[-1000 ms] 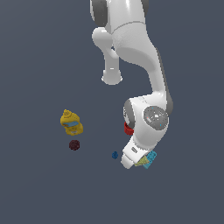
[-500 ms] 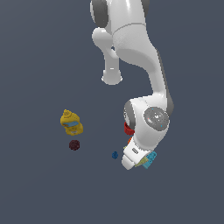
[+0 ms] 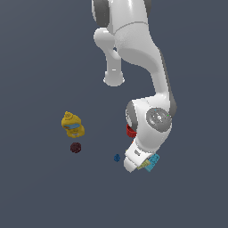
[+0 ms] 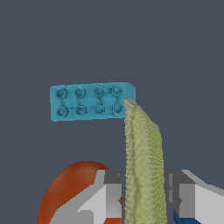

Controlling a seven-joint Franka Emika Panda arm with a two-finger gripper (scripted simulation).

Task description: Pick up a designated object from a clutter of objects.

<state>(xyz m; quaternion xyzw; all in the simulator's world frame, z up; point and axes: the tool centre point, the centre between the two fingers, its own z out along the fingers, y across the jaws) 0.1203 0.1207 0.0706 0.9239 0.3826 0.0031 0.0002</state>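
The yellow-green box (image 4: 143, 157) stands on edge between my fingers in the wrist view, with its far corner touching the cyan studded brick (image 4: 91, 101). My gripper (image 4: 146, 186) has a finger (image 4: 113, 192) against each side of the box. In the exterior view the gripper (image 3: 137, 165) is low over the floor, with a sliver of the box (image 3: 144, 166) and the cyan brick (image 3: 154, 160) beside it. The orange ball lies close beside one finger, and the red cup is partly hidden behind the arm in the exterior view (image 3: 130, 131).
A tiny blue piece (image 3: 116, 157) lies just to the exterior view's left of the hand. A dark maroon ball (image 3: 75, 147) and a yellow bottle with a blue label (image 3: 72, 124) sit further left. The arm's base (image 3: 114, 79) stands behind. The orange ball is partly in view.
The hand has sunk a little lower over the box and brick. The other objects have not moved.
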